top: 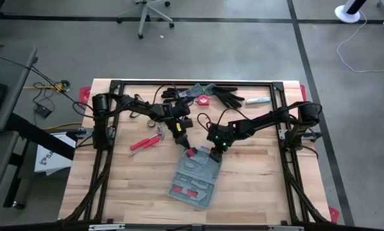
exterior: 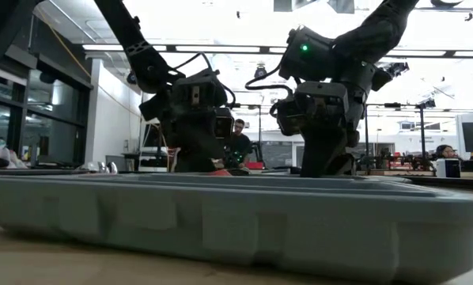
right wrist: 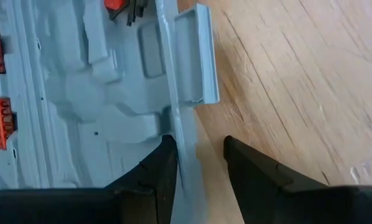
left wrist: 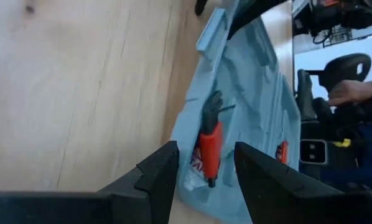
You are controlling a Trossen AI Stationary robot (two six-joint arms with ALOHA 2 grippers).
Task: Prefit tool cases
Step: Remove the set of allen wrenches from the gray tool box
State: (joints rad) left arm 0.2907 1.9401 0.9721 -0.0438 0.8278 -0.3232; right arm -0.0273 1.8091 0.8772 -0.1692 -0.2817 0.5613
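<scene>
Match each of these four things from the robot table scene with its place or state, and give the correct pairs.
Things:
1. tool case
2. left gripper
3. right gripper
4. black gloves

Places or states:
A. at the far edge of the table
B. lying open in the middle of the table
C. astride the case's rim near the latch tab
D. over a red-handled tool at the case's end

Pairs: 1-B, 2-D, 3-C, 4-A

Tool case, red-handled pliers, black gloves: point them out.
tool case (top: 193, 181), high view, moulded grey interior.
red-handled pliers (top: 145, 142), high view, red handles.
black gloves (top: 228, 97), high view, palm.
</scene>
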